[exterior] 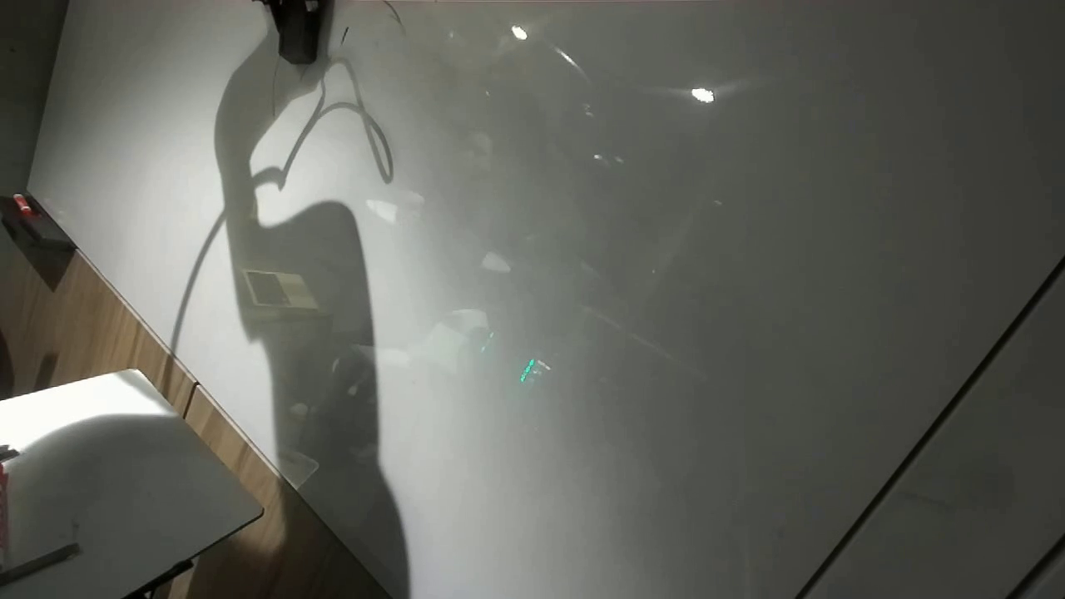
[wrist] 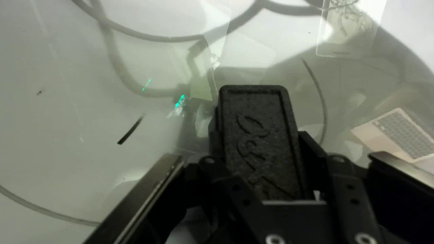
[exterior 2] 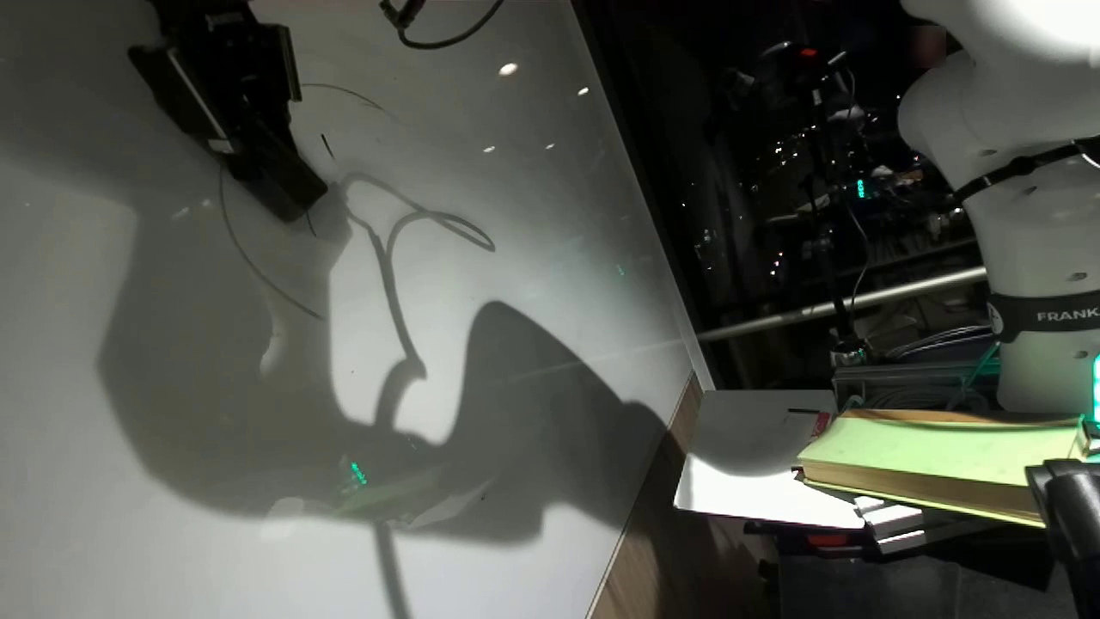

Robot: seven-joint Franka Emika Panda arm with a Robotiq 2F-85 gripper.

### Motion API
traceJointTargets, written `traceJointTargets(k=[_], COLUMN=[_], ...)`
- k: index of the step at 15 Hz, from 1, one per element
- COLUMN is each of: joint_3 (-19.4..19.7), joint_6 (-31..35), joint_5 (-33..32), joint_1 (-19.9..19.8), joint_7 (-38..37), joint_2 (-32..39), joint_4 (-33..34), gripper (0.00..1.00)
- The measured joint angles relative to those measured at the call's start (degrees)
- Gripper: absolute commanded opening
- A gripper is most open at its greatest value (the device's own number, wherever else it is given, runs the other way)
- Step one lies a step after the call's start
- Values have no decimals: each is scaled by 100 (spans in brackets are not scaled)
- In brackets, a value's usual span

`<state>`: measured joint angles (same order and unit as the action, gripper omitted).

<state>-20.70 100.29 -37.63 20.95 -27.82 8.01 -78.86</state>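
In the wrist view my gripper [wrist: 259,144] is shut on a dark, block-shaped eraser [wrist: 259,128] with raised lettering on its face, one finger along each side. The same eraser [exterior 2: 288,180] points down and right beside the glossy whiteboard [exterior 2: 550,241] in an exterior view. Only its lower part, the eraser [exterior: 298,37], hangs in at the top edge of an exterior view. Whether it touches the board I cannot tell. On the board near it are a short black stroke [wrist: 130,130], a thin curved line [wrist: 322,98] and a fainter long arc [wrist: 47,212].
Wood panelling [exterior: 125,308] borders the board. A small dark holder [exterior: 37,225] with a red item sits at the edge. Nearby are a white tabletop [exterior: 125,466], a yellow-green block [exterior 2: 928,456] and the white arm [exterior 2: 1040,232]. Arm shadows and reflections, including a laptop, fall across the board.
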Motion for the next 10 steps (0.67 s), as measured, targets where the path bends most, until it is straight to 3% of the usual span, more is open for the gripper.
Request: traceJointTargets(k=[10], joint_3=[114], joint_6=[551], joint_5=[9], joint_1=[-14], joint_7=[-275], joint_2=[67], joint_4=[-1059], gripper=[30])
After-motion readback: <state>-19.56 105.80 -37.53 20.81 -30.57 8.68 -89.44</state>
